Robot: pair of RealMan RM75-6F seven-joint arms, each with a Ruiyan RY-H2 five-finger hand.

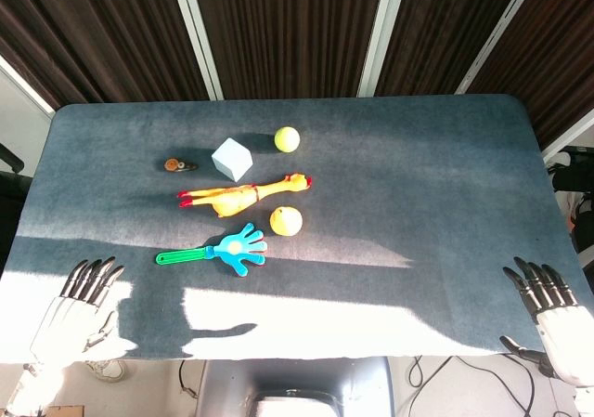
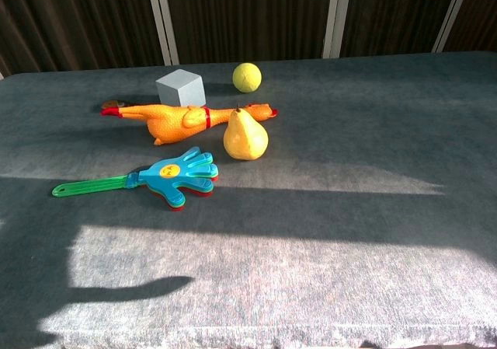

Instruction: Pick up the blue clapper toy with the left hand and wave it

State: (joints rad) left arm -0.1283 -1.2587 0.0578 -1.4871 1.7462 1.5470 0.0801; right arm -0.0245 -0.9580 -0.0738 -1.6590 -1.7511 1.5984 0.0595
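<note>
The blue clapper toy (image 1: 232, 249) lies flat on the table, a blue hand shape with a green handle (image 1: 184, 256) pointing left; the chest view shows it too (image 2: 177, 175) with red layers underneath. My left hand (image 1: 79, 304) hovers over the table's near left corner, fingers apart and empty, well to the left of and nearer than the handle. Over the near right corner hovers my right hand (image 1: 555, 310), also empty with fingers spread. Neither hand appears in the chest view.
A yellow rubber chicken (image 1: 243, 194) lies just behind the clapper, with a yellow pear (image 1: 286, 220) beside it. Farther back stand a pale blue cube (image 1: 232, 159), a yellow-green ball (image 1: 287, 138) and a small brown object (image 1: 176, 164). The grey table (image 1: 418, 203) is half in sun.
</note>
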